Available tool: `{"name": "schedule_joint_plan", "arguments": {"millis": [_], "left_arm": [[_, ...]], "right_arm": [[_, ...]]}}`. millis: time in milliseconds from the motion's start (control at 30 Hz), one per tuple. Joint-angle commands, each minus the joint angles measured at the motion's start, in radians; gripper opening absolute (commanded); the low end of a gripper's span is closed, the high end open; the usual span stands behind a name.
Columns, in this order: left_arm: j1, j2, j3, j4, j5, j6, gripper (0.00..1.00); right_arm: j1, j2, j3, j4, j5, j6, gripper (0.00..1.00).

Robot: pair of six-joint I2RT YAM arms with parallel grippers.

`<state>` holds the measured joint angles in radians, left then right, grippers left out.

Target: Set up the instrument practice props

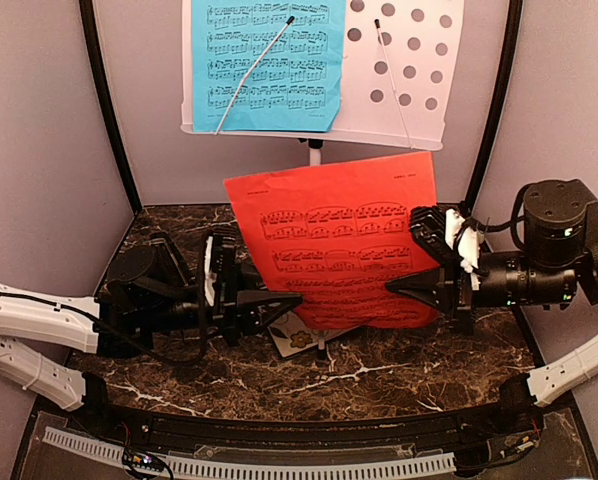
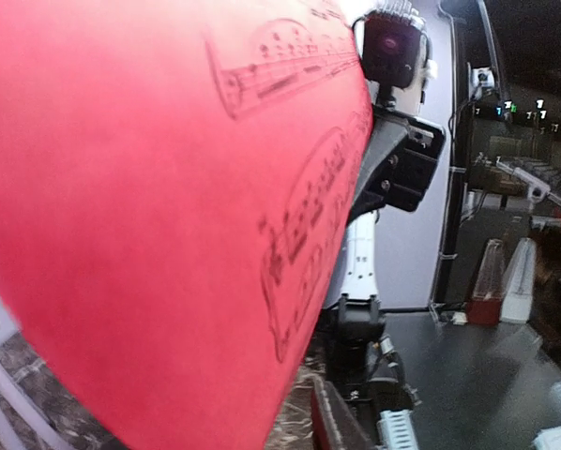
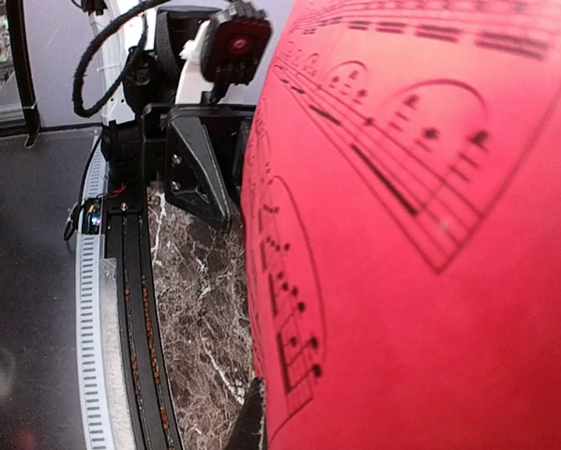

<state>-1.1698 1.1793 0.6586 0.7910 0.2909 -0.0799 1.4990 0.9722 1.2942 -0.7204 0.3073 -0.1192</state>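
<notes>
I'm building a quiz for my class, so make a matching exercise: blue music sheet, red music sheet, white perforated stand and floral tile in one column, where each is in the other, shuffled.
1. blue paper music sheet
2. red paper music sheet
3. white perforated metal music stand
4. square floral tile

A. flat on the dark marble table
B. at the back, right half bare
C. on the stand's left half
D. upright between the left gripper and right gripper

Pairs: 1-C, 2-D, 3-B, 4-A.
</notes>
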Motion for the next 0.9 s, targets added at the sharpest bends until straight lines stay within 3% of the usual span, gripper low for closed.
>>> {"name": "schedule_joint_plan", "arguments": {"millis": [0, 100, 200, 233, 300, 333, 533, 667, 867], "left_arm": [[-0.014, -0.047, 0.012, 0.064, -0.033, -0.013, 0.15], [-0.04, -0.06, 0.046, 0.034, -0.087, -0.001, 0.02], [-0.081, -0.066, 0.094, -0.022, -0.155, 0.041, 0.0], [-0.095, -0.07, 0.112, -0.049, -0.183, 0.058, 0.0], [-0.106, -0.085, 0.139, -0.095, -0.249, 0.06, 0.0], [-0.108, -0.097, 0.157, -0.124, -0.285, 0.043, 0.0], [-0.108, -0.156, 0.266, -0.31, -0.404, 0.014, 0.0], [-0.108, -0.135, 0.359, -0.46, -0.394, 0.036, 0.0], [-0.102, -0.084, 0.515, -0.654, -0.394, -0.024, 0.0]], "right_arm": [[0.003, -0.059, -0.033, 0.115, 0.039, 0.02, 0.0], [0.003, -0.089, -0.081, 0.195, 0.053, 0.046, 0.02], [0.003, -0.106, -0.119, 0.289, 0.111, 0.07, 0.04], [0.003, -0.108, -0.128, 0.32, 0.156, 0.089, 0.08], [0.003, -0.112, -0.135, 0.368, 0.227, 0.11, 0.29], [0.003, -0.112, -0.135, 0.384, 0.255, 0.118, 0.34], [-0.004, -0.153, -0.134, 0.487, 0.442, 0.152, 0.59], [-0.015, -0.224, -0.196, 0.604, 0.405, 0.11, 0.79], [-0.018, -0.211, -0.095, 0.531, 0.34, 0.058, 0.84]]}}
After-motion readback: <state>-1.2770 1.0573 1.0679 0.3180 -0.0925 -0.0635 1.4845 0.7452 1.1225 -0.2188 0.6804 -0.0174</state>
